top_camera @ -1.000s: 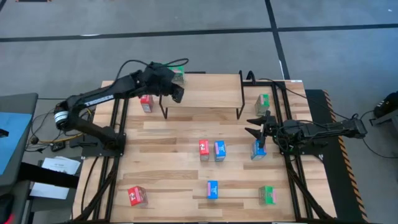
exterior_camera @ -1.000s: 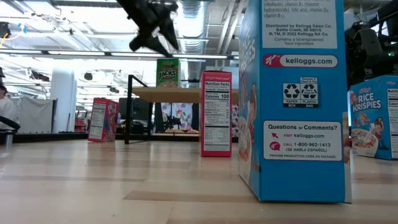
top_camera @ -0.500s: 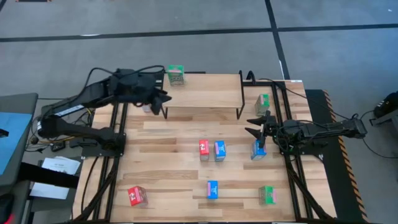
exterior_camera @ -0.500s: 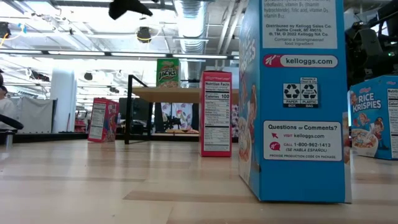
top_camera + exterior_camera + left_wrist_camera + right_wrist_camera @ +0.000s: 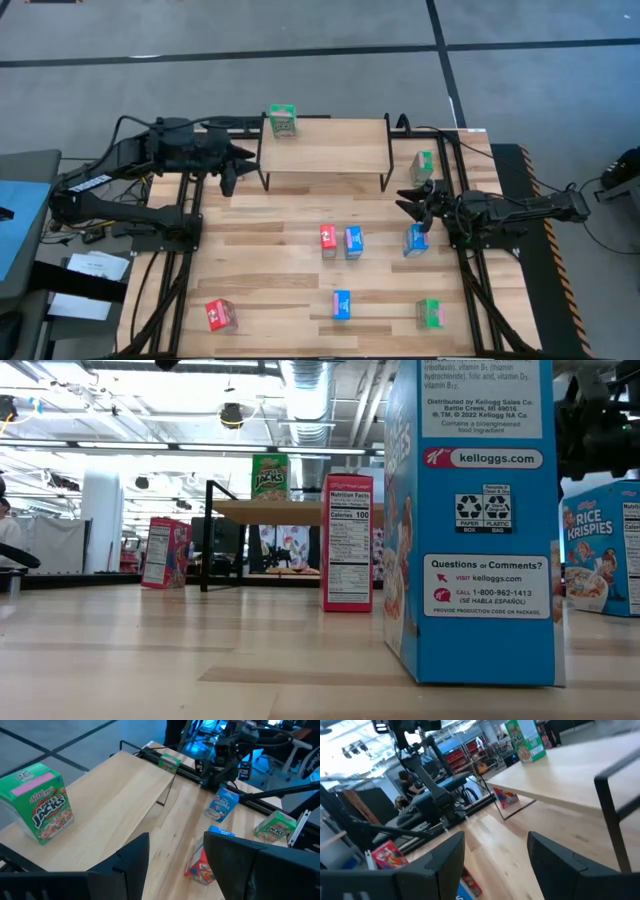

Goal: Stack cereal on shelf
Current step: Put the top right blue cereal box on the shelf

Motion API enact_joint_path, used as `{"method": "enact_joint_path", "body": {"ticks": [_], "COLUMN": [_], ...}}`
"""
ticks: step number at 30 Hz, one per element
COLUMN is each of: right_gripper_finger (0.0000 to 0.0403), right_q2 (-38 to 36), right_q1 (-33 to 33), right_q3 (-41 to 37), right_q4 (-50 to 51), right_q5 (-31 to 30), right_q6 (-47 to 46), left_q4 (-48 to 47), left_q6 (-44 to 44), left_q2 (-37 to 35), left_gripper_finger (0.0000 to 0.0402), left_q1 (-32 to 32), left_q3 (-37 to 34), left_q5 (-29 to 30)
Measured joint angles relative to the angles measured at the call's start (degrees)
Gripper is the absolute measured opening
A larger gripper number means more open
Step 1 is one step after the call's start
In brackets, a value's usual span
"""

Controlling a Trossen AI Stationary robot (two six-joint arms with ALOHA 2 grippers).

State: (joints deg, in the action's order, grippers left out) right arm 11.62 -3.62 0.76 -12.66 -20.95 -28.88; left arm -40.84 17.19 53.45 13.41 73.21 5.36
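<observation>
1. One green box (image 5: 283, 121) stands on the shelf (image 5: 330, 150), at its far-left corner.
2. Eight boxes remain off the shelf.
3. My left gripper (image 5: 228, 172), beside the shelf, is apart and empty.
4. My right gripper (image 5: 415, 196) is apart, beside a blue box (image 5: 416, 240).

Green cereal box (image 5: 39, 801) on shelf (image 5: 112, 800)
</observation>
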Motion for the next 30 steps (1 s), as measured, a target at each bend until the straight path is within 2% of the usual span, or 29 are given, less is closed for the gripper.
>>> {"method": "enact_joint_path", "body": {"ticks": [6,12,25,30], "right_gripper_finger": [0.0240,0.0240,0.0240,0.0240], "right_q2": [0.0,0.0,0.0,0.0], "right_q1": [0.0,-0.1,0.0,0.1], "right_q3": [0.2,0.4,0.5,0.8], "right_q4": [-0.5,-1.4,-1.7,-7.0], "right_q5": [0.2,6.9,7.8,7.8], "right_q6": [0.1,1.3,-1.5,-2.9], "left_q4": [-0.4,-1.0,-0.9,-0.9], "left_q6": [3.3,4.0,3.1,2.8], "left_q2": [0.0,0.0,0.2,0.2], "left_gripper_finger": [0.0176,0.0176,0.0176,0.0176], "left_q1": [0.0,0.0,0.0,0.0], "left_q3": [0.0,0.0,0.0,0.0], "left_q5": [0.0,0.0,3.5,4.5]}}
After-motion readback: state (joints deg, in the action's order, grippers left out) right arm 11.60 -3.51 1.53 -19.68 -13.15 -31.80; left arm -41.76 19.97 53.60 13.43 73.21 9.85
